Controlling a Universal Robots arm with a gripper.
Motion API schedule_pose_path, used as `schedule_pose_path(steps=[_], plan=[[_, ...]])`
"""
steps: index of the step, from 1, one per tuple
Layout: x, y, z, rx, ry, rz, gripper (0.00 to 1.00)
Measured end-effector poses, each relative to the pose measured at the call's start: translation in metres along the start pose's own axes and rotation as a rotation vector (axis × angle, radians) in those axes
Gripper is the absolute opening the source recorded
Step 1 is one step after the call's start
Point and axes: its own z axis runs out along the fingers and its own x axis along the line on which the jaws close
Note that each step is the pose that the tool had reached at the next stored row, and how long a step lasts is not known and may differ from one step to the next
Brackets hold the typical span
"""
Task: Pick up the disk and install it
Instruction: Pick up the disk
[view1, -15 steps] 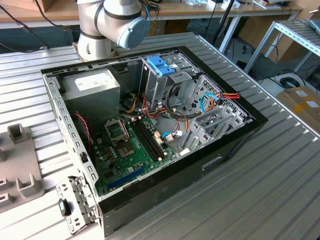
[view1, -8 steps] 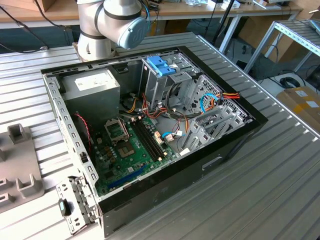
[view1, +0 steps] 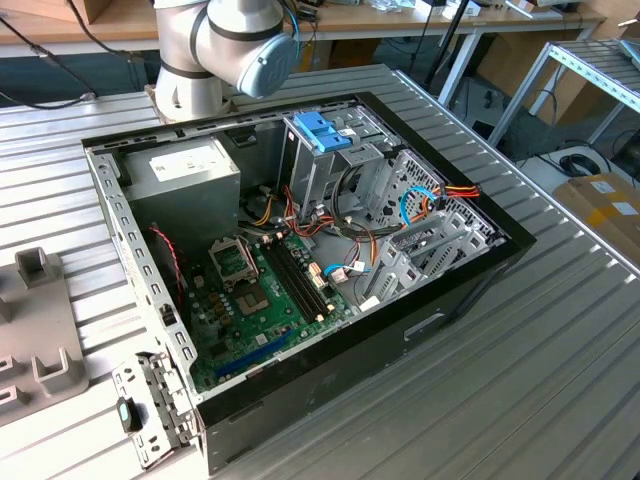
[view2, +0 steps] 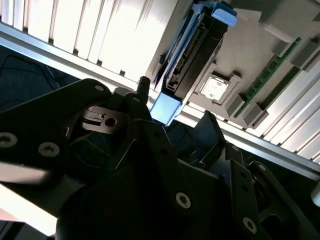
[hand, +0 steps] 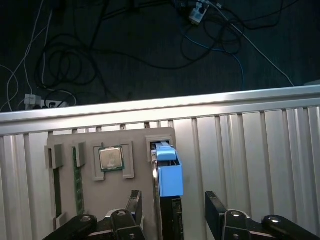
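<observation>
Pincer (hand: 173, 197) stands apart in the first wrist view, one finger (hand: 134, 202) to each side of the disk (hand: 167, 175). I see a gap on both sides and make out no contact. Nothing is clamped.

The disk stands on edge in a slot of the grey holder (hand: 100, 195), its light-blue carrier frame facing the camera and the dark drive body behind. The second wrist view shows the disk (view2: 192, 55) edge-on, rising from the holder just past the pincer's dark linkage.

The same holder carries a processor chip (hand: 111, 159) in the pocket beside the disk's slot, and a green memory stick (hand: 77, 175) further along. The holder lies on the slatted metal tabletop (hand: 250, 150), near its edge.

In the exterior view the open computer case (view1: 400, 330) sits on the tabletop with its motherboard (view1: 260, 290) exposed. A bare blue bracket (view1: 322, 130) sits at the top of the drive cage (view1: 340, 175).

My read is that the task is at an early stage. The pick-up is not made, since the disk is still seated in its slot with the pincer merely lined up around it. Grasp, lift, carry and install all remain.
</observation>
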Motion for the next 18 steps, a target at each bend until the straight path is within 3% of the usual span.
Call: schedule_pose_path(steps=[4, 10, 18], plan=[[0.0053, 0.0, 0.0053, 0.0002, 0.001, 0.0, 0.62], [0.0057, -0.0005, 0.0164, 0.0002, 0.0025, -0.003, 0.62], [0.0045, 0.0006, 0.0265, 0.0001, 0.0028, -0.008, 0.62]])
